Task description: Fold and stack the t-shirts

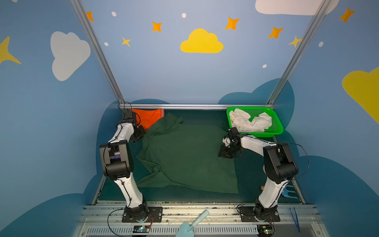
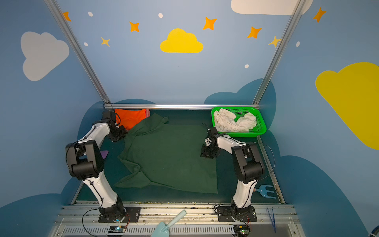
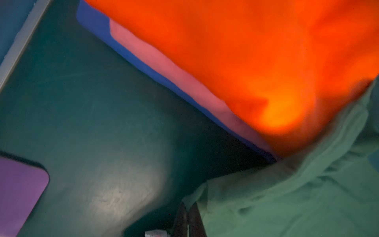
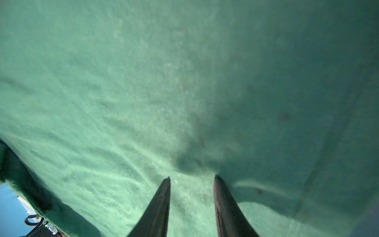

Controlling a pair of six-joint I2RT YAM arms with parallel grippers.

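Observation:
The dark green t-shirt (image 1: 184, 160) (image 2: 170, 160) lies spread over the middle of the table, its left side rumpled. At that far left edge my left gripper (image 1: 139, 134) (image 3: 188, 205) is shut, pinching a corner of the green cloth (image 3: 287, 195). My right gripper (image 1: 225, 152) (image 4: 191, 178) hangs over the shirt's right part, its fingers (image 4: 162, 205) apart above the cloth. A folded pile stands at the far left: the orange t-shirt (image 1: 147, 118) (image 3: 246, 51) on top, the pink one (image 3: 164, 67) under it, the blue one (image 3: 96, 26) lowest. The white t-shirt (image 1: 250, 122) lies crumpled in the basket.
The green mesh basket (image 1: 276, 123) stands at the far right corner. A purple flat piece (image 2: 104, 153) lies under the left arm. A blue toy fork (image 2: 265, 191) is beside the right arm's base. A pale trowel (image 1: 192, 223) and blue tweezers (image 1: 294, 219) rest on the front rail.

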